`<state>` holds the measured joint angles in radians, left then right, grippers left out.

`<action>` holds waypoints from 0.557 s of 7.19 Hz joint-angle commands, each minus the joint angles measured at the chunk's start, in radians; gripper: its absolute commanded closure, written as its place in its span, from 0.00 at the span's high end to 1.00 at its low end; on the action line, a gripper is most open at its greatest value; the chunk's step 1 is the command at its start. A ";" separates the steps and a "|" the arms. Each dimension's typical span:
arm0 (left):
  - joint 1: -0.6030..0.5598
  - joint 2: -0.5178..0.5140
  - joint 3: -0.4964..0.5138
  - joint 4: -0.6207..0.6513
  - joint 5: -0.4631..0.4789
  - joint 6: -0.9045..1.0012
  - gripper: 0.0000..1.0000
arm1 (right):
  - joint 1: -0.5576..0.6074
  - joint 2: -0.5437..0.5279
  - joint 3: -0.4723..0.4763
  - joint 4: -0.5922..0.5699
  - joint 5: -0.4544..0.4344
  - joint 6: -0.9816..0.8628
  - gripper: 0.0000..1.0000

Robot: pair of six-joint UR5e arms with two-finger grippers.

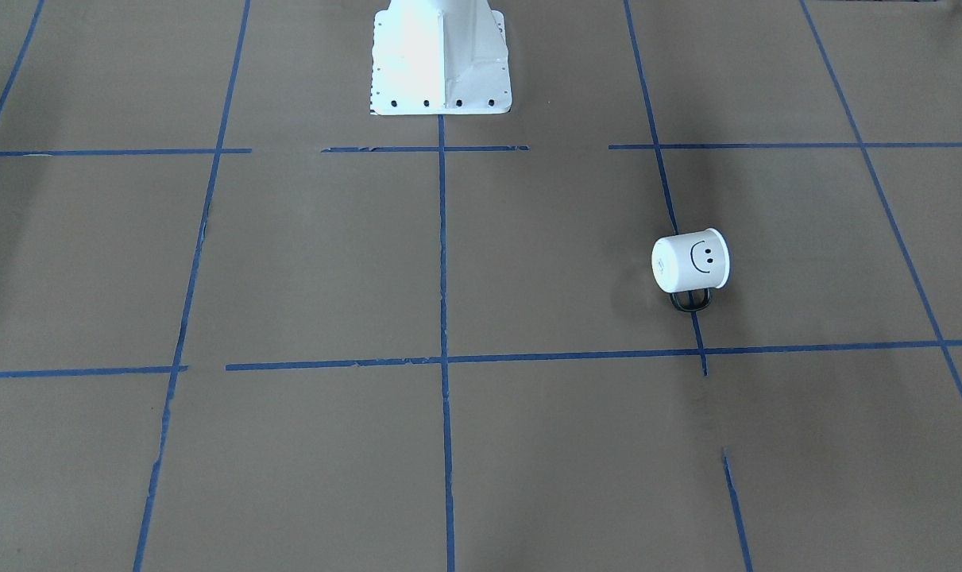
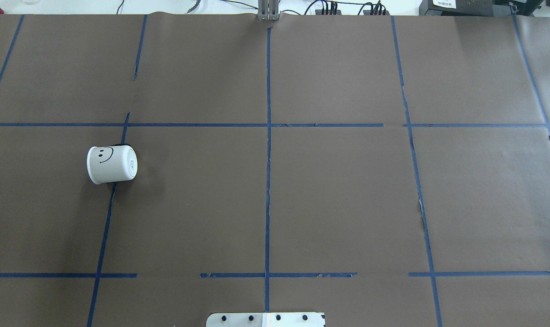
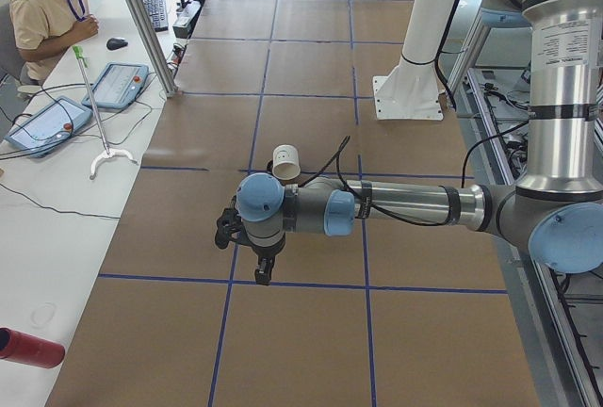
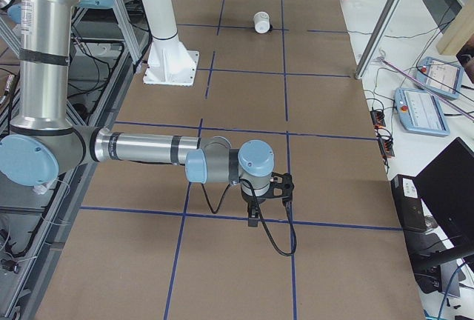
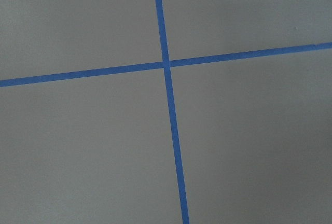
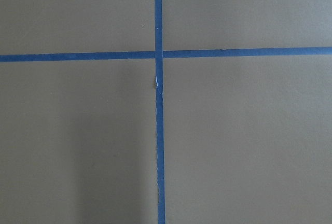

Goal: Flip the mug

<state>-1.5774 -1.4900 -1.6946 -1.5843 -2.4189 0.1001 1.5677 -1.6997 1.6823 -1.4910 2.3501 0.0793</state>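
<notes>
The mug (image 1: 691, 260) lies on its side on the brown paper (image 2: 347, 204), to the robot's left of the white pedestal (image 1: 441, 59) and farther out across the table from it. Its base points back toward the pedestal's side and its open rim points away. The black smiley face is turned upward, and the dark handle lies low against the paper, on the side away from the robot. We see no words on the mug. A small bluish mark sits on its base, too small for us to read.

The left gripper (image 3: 264, 278) hangs over the paper farther from the pedestal than the mug, and is apart from it. The right gripper (image 4: 252, 222) hangs well out on the pedestal's other side, far from the mug. Both show only in the side views, so we cannot tell how their jaws stand. Each wrist view shows only a cross of blue tape (image 5: 166, 64) on paper. The printed labels on the upright arm tubes are too fine for us to read.
</notes>
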 commanded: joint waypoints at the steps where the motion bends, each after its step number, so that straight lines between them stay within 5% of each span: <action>1: 0.003 0.005 -0.007 -0.055 -0.003 -0.006 1.00 | 0.000 0.000 0.000 0.000 0.000 -0.001 1.00; 2: 0.004 0.004 -0.008 -0.090 -0.032 -0.011 1.00 | 0.000 0.000 -0.001 0.000 0.000 -0.001 1.00; 4: 0.060 -0.007 0.045 -0.431 -0.081 -0.450 1.00 | 0.000 0.000 0.000 0.000 0.000 -0.001 1.00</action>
<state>-1.5601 -1.4932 -1.6844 -1.8007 -2.4782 -0.0902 1.5677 -1.6997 1.6823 -1.4910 2.3500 0.0789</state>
